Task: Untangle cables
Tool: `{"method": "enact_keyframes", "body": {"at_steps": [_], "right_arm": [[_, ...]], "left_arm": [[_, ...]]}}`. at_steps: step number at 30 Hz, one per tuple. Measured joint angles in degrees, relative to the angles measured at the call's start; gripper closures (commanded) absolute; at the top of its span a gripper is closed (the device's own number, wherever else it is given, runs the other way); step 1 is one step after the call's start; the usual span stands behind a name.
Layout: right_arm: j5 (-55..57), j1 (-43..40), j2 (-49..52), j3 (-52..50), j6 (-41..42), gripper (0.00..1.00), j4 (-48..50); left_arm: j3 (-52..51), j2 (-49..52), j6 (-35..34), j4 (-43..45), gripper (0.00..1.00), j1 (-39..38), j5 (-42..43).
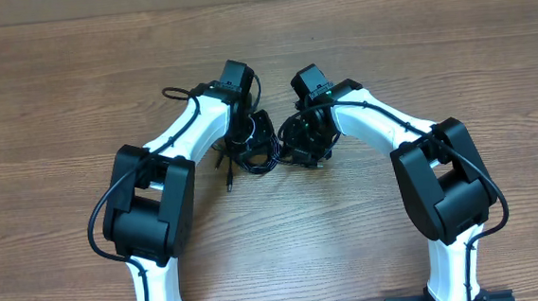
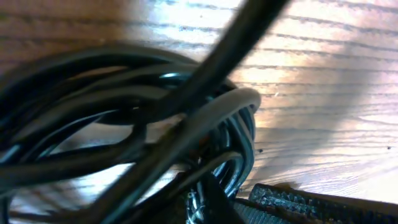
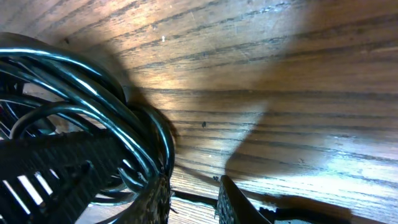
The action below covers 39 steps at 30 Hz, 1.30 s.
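From overhead, the cables (image 1: 262,157) lie in one dark knot on the table (image 1: 56,89), between the left gripper (image 1: 245,131) and the right gripper (image 1: 308,140). Both are down in the bundle, and one loose end trails out toward the left arm. In the left wrist view, blurred loops fill the left part of the frame and a single strand crosses over them, with one ribbed finger (image 2: 292,200) at the bottom edge. These jaws are pressed together, but we cannot tell whether a strand is caught between them, so we should confirm that before pulling. In the right wrist view, the coil curls around the near finger (image 3: 152,198). The jaws stand a little apart with a dark cable running between them, but they are not closed on it, so we judge this side is holding nothing. To do this step well, we should have the right side close on one outer loop only. Then we draw the two hands apart slowly and low, following the loose end rather than tightening the knot.
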Motion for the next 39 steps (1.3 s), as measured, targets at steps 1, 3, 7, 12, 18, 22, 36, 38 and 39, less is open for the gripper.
{"method": "enact_keyframes", "body": {"at_steps": [1,3,7,12,18,22,36,38,39], "right_arm": [[0.1,0.0,0.0,0.0,0.0,0.76,0.0],[0.5,0.0,0.0,-0.2,0.0,0.76,-0.1],[0.7,0.0,0.0,-0.5,0.0,0.75,-0.2],[-2.2,-1.0,0.0,-0.8,0.0,0.75,0.0],[-15.3,-7.5,0.0,-0.9,-0.9,0.67,0.5],[-24.3,-13.0,0.0,-0.9,-1.0,0.63,2.0],[-21.9,-6.2,0.1,-0.9,4.7,0.62,1.0],[-20.2,-5.5,0.1,-0.9,5.4,0.62,0.9],[-18.4,-5.2,0.1,-0.9,6.3,0.64,0.7]], "left_arm": [[0.0,0.0,0.0,0.0,0.96,0.0,0.2],[0.0,0.0,0.0,0.0,0.96,0.0,0.5],[0.0,0.3,1.8,0.4,0.96,0.6,3.5],[0.1,0.6,2.4,-0.4,0.96,2.5,7.5],[0.1,0.7,3.3,-0.9,0.96,3.1,9.4],[0.1,0.7,3.8,-0.9,0.96,3.1,9.8],[0.1,0.8,3.6,0.6,0.96,3.1,13.7],[0.1,0.8,3.6,0.6,0.96,3.1,14.2],[0.1,0.8,3.6,0.6,0.96,3.1,14.5]]}}
